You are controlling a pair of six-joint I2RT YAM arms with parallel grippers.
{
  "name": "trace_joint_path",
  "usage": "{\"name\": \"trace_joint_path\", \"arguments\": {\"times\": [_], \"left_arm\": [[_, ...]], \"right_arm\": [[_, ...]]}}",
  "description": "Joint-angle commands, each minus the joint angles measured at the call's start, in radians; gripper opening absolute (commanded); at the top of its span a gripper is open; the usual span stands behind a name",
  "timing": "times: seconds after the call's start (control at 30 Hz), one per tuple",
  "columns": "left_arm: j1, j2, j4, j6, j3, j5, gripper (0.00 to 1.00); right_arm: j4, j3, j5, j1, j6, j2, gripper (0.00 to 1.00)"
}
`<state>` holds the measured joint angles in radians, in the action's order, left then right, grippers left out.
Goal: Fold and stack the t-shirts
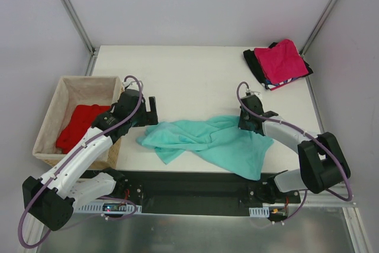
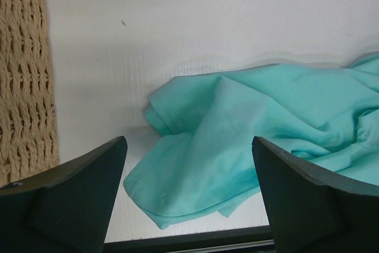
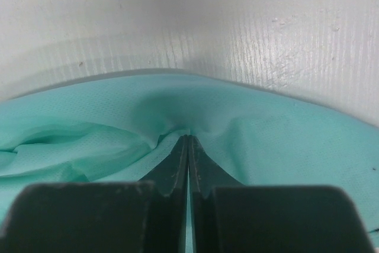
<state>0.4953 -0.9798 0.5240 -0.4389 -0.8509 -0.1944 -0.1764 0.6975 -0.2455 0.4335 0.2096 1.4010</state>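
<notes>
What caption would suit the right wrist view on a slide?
Jaws of the right gripper shut on a pinched fold of the teal-green t-shirt, close to its edge on the white table.

A crumpled teal-green cloth t-shirt [image 1: 213,140] [image 2: 237,128] [image 3: 284,140] sprawls unfolded at 6 o'clock on the white bench [image 1: 189,75]. Its left end is bunched in soft folds and its right corner reaches over the near edge. The right hand [image 1: 247,124] [image 3: 188,140] pinches a small ridge of its far hem.

At 1 o'clock sits a folded pile. A magenta-pink cloth t-shirt [image 1: 285,60] lies on top, a black cloth t-shirt [image 1: 253,62] juts out to the left underneath, and a striped cloth t-shirt [image 1: 273,86] shows only as a sliver at the near side.

At 9 o'clock, a bright red cloth t-shirt [image 1: 80,125] lies rumpled inside the tan woven wicker basket [image 1: 89,78].
</notes>
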Motion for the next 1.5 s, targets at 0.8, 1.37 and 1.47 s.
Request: {"name": "trace_joint_path", "arguments": {"times": [0.8,1.37,1.47], "left_arm": [[-0.034,0.161,0.284,-0.360,0.139,-0.030,0.61],[-0.034,0.132,0.208,-0.419,0.246,-0.005,0.52],[-0.035,0.113,0.183,-0.419,0.260,-0.011,0.43]], "right_arm": [[-0.009,-0.023,-0.006,0.025,0.016,-0.082,0.01],[-0.048,-0.013,-0.029,0.027,-0.006,-0.129,0.01],[-0.054,-0.013,-0.031,0.025,-0.007,-0.137,0.01]]}}
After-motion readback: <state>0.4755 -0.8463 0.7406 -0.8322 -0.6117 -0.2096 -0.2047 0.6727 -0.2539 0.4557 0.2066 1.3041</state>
